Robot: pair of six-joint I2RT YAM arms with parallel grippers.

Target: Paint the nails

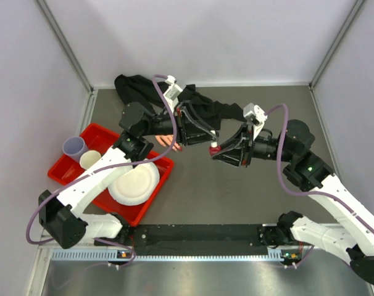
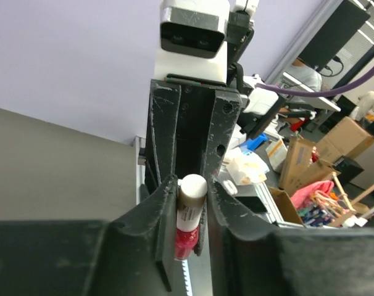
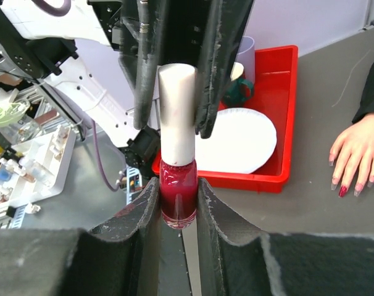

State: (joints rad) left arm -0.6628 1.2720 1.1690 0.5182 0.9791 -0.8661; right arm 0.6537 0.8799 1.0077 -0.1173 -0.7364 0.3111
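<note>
A small polish bottle (image 3: 178, 197) with a dark-red glass body and a tall white cap (image 3: 176, 114) hangs between both grippers above the table. My right gripper (image 3: 178, 185) is shut on the glass body. My left gripper (image 2: 192, 184) is shut on the white cap (image 2: 192, 192). In the top view the bottle (image 1: 214, 148) sits between the left gripper (image 1: 207, 143) and the right gripper (image 1: 220, 151). The pale mannequin hand (image 3: 357, 154) lies flat on the table; some nails (image 3: 343, 191) are dark red. In the top view the hand (image 1: 168, 140) is mostly hidden under my left arm.
The hand's black fabric sleeve (image 1: 202, 105) trails toward the back wall. A red tray (image 1: 100, 132) at the left holds a white plate (image 1: 134, 182), a lilac cup (image 1: 74, 147) and a dark green cup (image 1: 90, 160). The tray (image 3: 286, 92) also shows in the right wrist view.
</note>
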